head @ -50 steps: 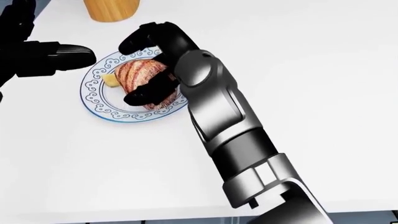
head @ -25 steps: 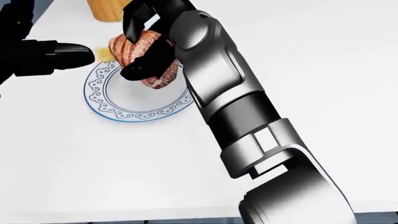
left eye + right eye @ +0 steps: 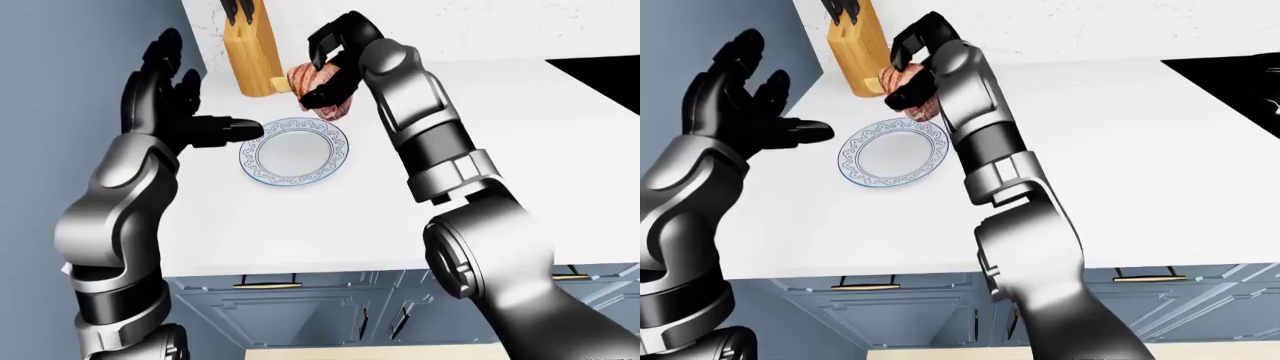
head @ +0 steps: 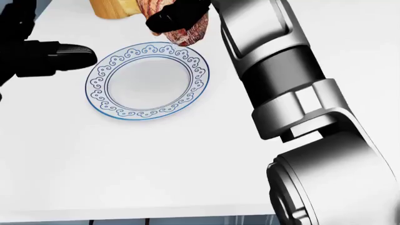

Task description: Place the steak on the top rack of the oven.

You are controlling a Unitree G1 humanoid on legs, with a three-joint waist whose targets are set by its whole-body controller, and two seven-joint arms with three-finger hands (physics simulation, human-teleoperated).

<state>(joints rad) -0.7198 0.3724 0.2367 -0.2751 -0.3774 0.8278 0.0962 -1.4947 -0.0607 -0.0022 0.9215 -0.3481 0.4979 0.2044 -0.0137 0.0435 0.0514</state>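
Our right hand [image 3: 330, 60] grips the steak [image 3: 322, 84], held clear above the plate [image 3: 294, 153] near the surface's [image 3: 560, 165] far left corner, ready to carry to the oven. Left hand [image 3: 170, 105] splayed wide, clear of the lift path.

Your black right hand [image 4: 178, 16] grips the marbled red steak [image 4: 187, 29] above the blue-patterned round plate's [image 4: 100, 101] top edge; your left hand [image 4: 37, 58] hangs spread at the left edge; a wooden block [image 4: 111, 8] sits at the top.
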